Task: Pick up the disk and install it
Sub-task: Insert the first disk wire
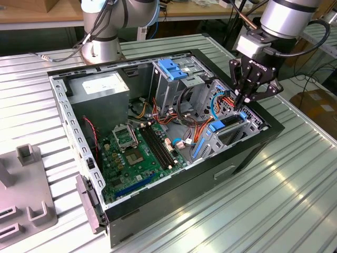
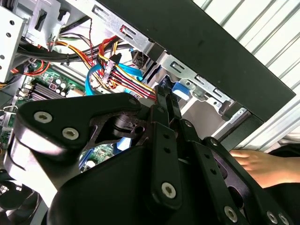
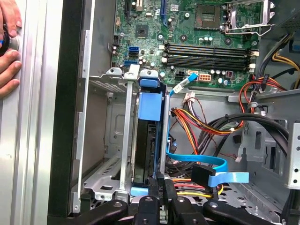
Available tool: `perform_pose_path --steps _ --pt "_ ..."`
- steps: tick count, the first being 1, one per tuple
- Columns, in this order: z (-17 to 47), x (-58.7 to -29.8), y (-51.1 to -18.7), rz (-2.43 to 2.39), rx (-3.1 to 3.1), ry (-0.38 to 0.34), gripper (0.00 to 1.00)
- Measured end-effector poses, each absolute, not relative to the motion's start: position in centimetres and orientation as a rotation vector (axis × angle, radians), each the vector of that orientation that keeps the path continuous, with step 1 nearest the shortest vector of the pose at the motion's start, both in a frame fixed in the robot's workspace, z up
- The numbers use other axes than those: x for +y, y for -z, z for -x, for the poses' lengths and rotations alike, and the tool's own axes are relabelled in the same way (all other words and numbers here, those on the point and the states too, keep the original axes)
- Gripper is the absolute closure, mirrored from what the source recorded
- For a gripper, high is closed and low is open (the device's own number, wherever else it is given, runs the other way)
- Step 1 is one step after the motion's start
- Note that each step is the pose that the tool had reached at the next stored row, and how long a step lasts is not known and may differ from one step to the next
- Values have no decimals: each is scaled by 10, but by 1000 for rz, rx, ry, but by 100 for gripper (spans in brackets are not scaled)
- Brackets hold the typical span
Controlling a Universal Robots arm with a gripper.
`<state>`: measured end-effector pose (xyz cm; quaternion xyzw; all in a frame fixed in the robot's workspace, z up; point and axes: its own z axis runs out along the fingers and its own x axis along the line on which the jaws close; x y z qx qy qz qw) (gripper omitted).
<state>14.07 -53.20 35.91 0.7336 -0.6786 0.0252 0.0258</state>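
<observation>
Tool: black fingers closed together, tips pressing the disk's edge.
Disk: flat grey hard drive in blue plastic carrier rail, upright inside the drive bay.
Case: open black computer chassis holding green motherboard, on the ribbed metal surface.
</observation>
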Motion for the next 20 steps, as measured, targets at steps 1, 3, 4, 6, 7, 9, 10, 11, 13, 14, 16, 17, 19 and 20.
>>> perform_pose_path --steps 1,3,4,6,7,9,10,11,13,14,16,17,19,20 --pt "-141 -532 -359 -2268 -2098 -78 84" --pt "-141 -532 -359 -2268 -2098 -78 84" --pt "-141 -532 -359 -2268 -2098 -78 84" --pt "-140 -536 -359 -2268 -2098 -78 84" --pt "-140 -537 -359 -2268 -2098 -78 84" --pt "-140 -539 -359 -2268 -2098 -78 84" --pt "-140 -540 -359 -2268 -2098 -78 84" --pt "-140 -540 -359 -2268 -2098 -78 84" --pt "-140 -540 -359 -2268 -2098 -78 84" --pt "-140 -540 -359 -2268 -2098 -78 84" --pt "-140 -540 -359 -2268 -2098 -78 84" --pt "-140 -540 -359 -2268 -2098 -78 84" --pt "-140 -541 -359 -2268 -2098 -78 84" --pt "-140 -541 -359 -2268 -2098 -78 84"
